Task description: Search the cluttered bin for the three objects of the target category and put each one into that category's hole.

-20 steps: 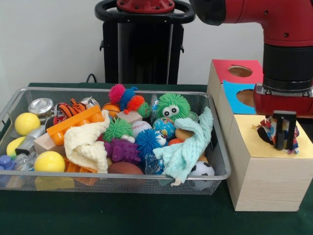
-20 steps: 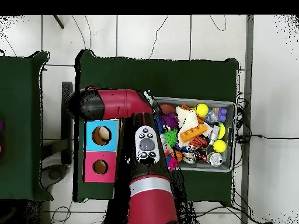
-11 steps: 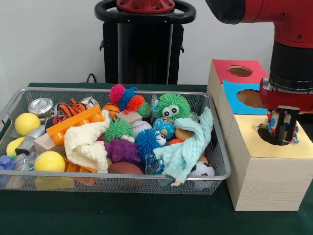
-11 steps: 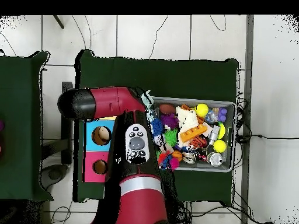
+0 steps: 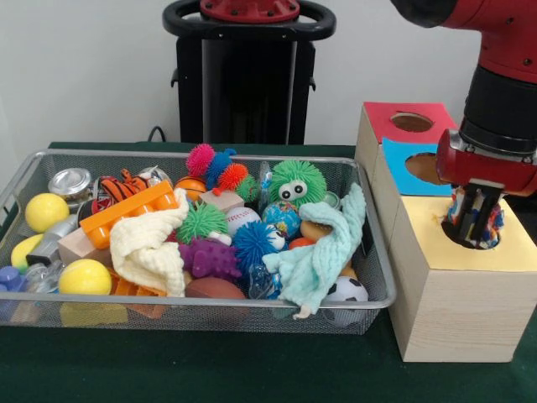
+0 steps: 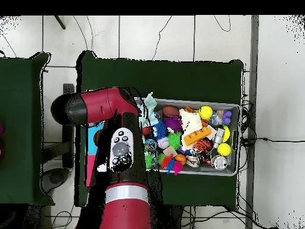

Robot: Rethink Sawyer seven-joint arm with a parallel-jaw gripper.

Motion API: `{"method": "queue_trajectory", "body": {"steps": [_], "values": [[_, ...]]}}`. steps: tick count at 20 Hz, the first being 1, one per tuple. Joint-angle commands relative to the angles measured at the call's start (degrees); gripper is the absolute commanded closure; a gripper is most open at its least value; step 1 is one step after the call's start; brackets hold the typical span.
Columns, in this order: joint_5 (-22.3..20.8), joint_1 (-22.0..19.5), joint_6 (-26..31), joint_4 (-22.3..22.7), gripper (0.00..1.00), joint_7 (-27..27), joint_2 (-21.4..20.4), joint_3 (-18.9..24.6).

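gripper [image 5: 475,220] clamps rope toy [image 5: 489,225] over yellow hole [image 5: 470,236], front only; overhead: arm hides it.

Red-and-black gripper [image 5: 475,220]: shifted slightly left, lowered. Multicoloured braided rope toy [image 5: 484,228]: from above yellow box top [image 5: 512,248], now partly inside its round hole.

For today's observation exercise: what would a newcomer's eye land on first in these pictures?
The red arm's gripper holding a multicoloured rope toy over the round hole in the yellow-topped wooden box. Beside it, a wire mesh bin brims with toys, notably a green fuzzy ball with googly eyes.
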Motion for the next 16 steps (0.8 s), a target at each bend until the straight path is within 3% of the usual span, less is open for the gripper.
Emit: {"method": "queue_trajectory", "body": {"steps": [1,6,10,16], "values": [[-3.9,1.1,4.9,-0.3,1.0,4.1,6.6,-2.1],[-1.0,-1.4,3.8,0.2,1.0,2.5,9.5,1.2],[0.4,-3.7,6.5,-0.9,1.0,-2.0,12.7,5.0],[-0.6,-3.2,12.7,-7.4,1.0,-3.9,18.0,4.8]]}}
